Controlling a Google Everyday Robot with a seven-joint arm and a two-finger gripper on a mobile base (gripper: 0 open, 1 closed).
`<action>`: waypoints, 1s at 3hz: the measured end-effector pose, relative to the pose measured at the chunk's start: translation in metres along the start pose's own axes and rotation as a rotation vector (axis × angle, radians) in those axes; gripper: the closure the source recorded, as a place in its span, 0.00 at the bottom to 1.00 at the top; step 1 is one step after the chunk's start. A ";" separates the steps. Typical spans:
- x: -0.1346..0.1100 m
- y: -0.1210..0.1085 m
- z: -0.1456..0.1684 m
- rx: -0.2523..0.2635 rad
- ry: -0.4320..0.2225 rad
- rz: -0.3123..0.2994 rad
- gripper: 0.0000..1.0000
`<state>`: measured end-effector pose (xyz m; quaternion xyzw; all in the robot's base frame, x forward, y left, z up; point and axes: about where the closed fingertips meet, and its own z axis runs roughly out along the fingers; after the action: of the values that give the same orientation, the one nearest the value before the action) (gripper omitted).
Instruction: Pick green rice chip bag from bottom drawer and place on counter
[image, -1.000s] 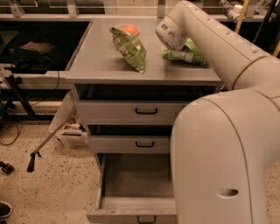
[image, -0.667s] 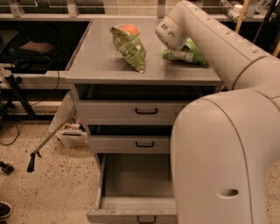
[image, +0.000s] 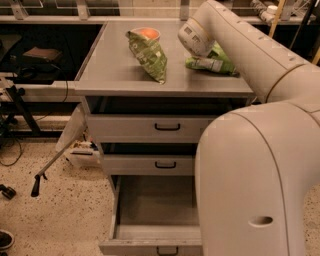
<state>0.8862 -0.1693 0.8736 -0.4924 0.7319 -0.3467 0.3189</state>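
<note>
The green rice chip bag (image: 214, 62) lies crumpled on the right side of the counter (image: 115, 67), bright green with a whitish patch. My gripper is at the end of the arm's wrist (image: 196, 38), right over the bag's left end, and the wrist hides most of it. The arm reaches in from the right and covers part of the bag. The bottom drawer (image: 152, 202) is pulled out, and the part of its grey inside that shows holds nothing. Its right side is hidden behind my body.
A darker olive leaf-patterned bag (image: 150, 55) lies mid-counter, with an orange item (image: 148, 33) behind it. The two upper drawers (image: 150, 128) are shut. A white cane-like rod (image: 55, 160) and clutter lie on the speckled floor at left. A dark shelf stands at far left.
</note>
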 end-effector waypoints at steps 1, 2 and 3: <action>0.000 0.000 0.000 0.000 0.000 0.000 0.00; 0.000 0.000 0.000 0.000 0.000 0.000 0.00; -0.001 -0.005 -0.003 0.000 0.000 0.000 0.00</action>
<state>0.8862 -0.1693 0.8793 -0.4924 0.7319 -0.3467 0.3189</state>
